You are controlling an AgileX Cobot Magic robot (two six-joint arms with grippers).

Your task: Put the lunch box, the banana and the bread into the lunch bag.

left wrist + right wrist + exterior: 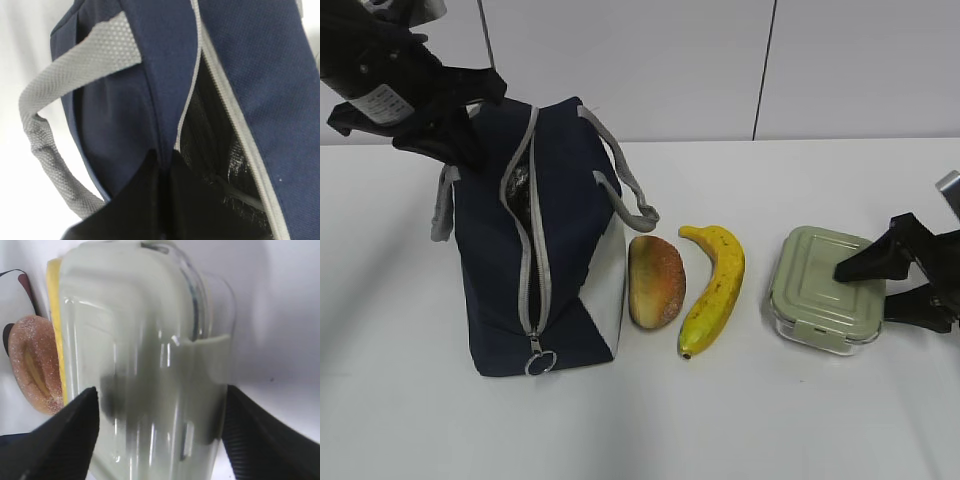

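Lid (pixel 150 340) of the lunch box (pixel 823 290) fills my right wrist view, pale green over clear walls, with my right pincer (pixel 898 285) spread wide and one finger (pixel 55 440) on each side of it. Neither finger looks to be pressing yet, so nothing is held there. In the exterior view this pincer sits at the box's three o'clock edge, low over the counter (pixel 720 420).

To take the box well, I judge I should push a little further in so the fingers bracket the body rather than just the rim, keep them level, then close evenly on the two long walls. The clear sides look slick, so a grip low and square seems safer than a pinch on the lid clip.

Beyond the box, toward nine o'clock, lies the banana (pixel 713 290), apart from the box, and just beside it the bread (pixel 656 282), which lies close against the white panel of the lunch bag (pixel 535 270). The bag stands farthest left, its zipper (pixel 533 290) parted along the top, with the ring pull (pixel 540 362) hanging at the near end.

My left pincer (pixel 448 120) is up at the bag's eleven o'clock corner, shut on the fabric edge of the opening beside the grey handle (pixel 75 65); the dark lining (pixel 215 130) shows through the gap. I would hold that edge pulled outward so the mouth stays wide enough for the box to go in flat.
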